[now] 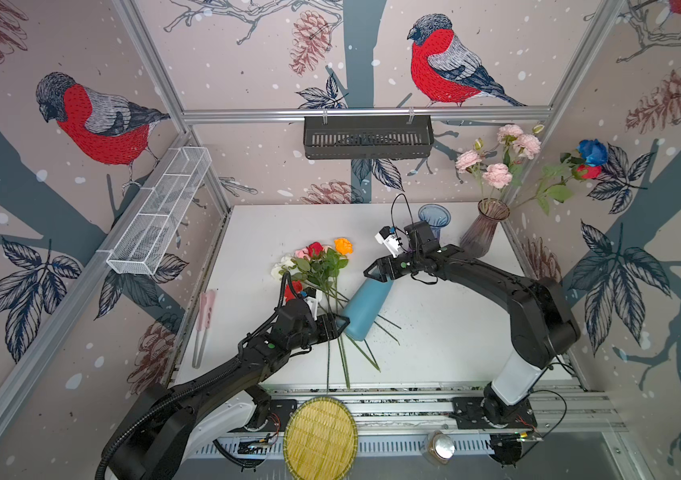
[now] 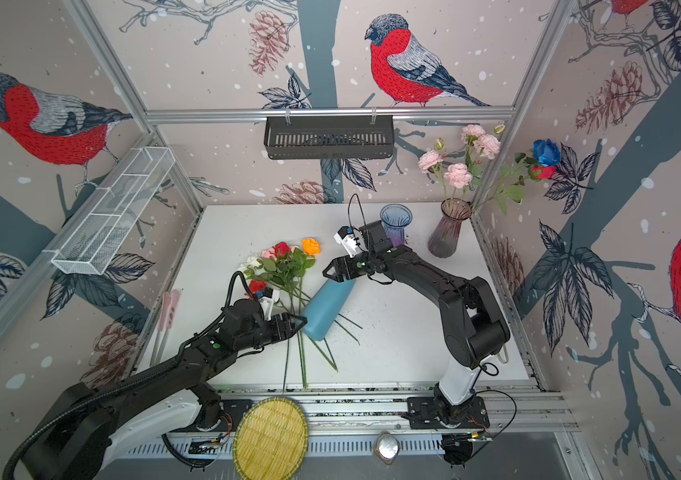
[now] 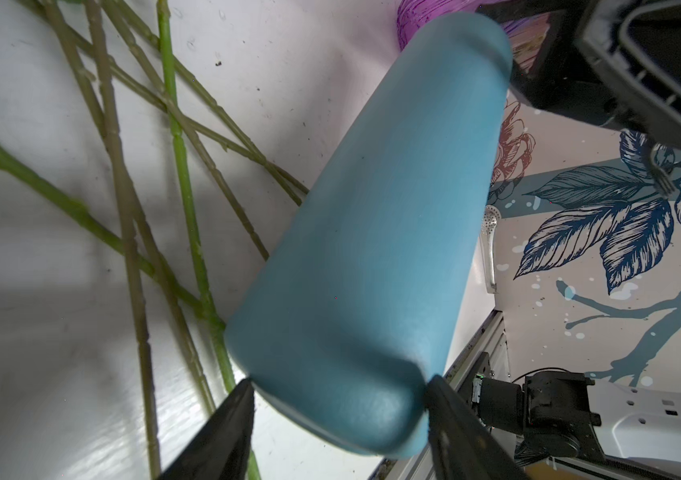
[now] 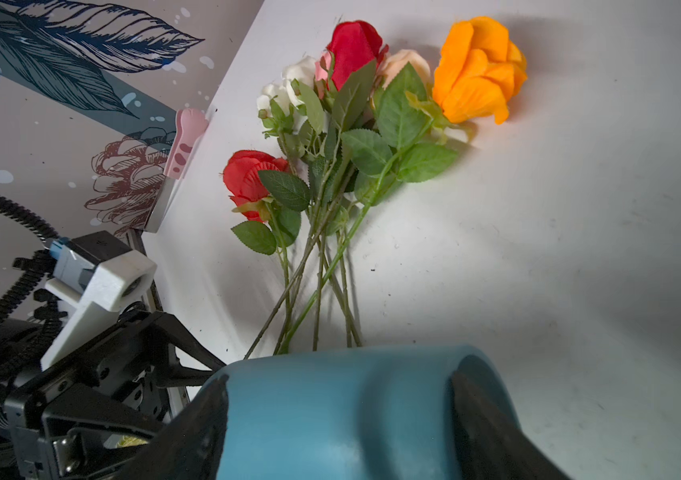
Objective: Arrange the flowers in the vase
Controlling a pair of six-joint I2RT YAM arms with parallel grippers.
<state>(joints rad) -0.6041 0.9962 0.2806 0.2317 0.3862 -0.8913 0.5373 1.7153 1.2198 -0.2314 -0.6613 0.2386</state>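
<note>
A matte blue vase hangs tilted over the table, held at one end. My left gripper is shut on its wide base, a finger on each side. My right gripper is closing on its narrow neck end, one finger at the mouth rim. Loose flowers, red, orange, white, pink and peach, lie on the white table. Their green stems run under the vase.
At the back right a purple glass vase holds pink flowers and a blue and a red one. A translucent blue glass vase stands behind my right wrist. Pink tongs lie at the left edge, a bamboo tray in front.
</note>
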